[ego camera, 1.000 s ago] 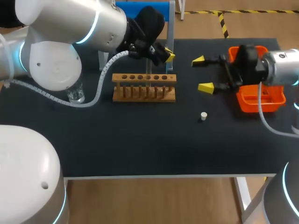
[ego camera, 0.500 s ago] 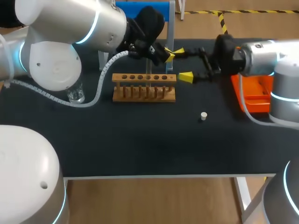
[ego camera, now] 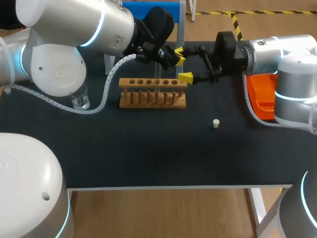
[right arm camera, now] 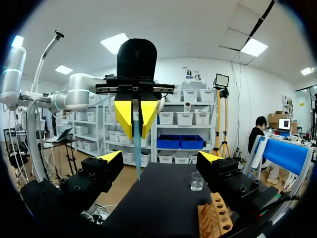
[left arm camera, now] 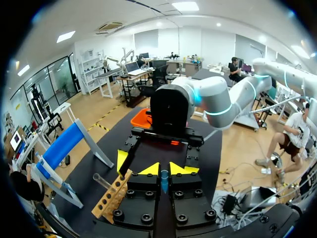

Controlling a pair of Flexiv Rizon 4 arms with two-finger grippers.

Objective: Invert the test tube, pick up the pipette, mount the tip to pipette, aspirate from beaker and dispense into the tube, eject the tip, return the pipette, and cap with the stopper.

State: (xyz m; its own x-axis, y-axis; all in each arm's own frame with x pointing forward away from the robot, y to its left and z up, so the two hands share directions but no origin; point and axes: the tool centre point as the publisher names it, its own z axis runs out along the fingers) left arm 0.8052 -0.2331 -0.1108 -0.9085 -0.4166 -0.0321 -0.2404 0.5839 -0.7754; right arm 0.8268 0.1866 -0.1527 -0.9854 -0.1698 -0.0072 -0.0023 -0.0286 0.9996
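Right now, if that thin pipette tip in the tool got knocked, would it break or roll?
The pipette tip looks bluish and slim, so probably light and not brittle. Round and smooth, it would likely roll on the flat table. The left tool pinches it only near one end, so a sideways push may swing it.

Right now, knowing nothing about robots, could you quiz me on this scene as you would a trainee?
1. True or false: the left tool is shut on the test tube.
2. What is the small white thing lying alone on the table? A) stopper B) beaker C) pipette
3. Fill in: the fingers of the right tool stand ____, not touching the test tube.
Key: 1 false; 2 A; 3 open.
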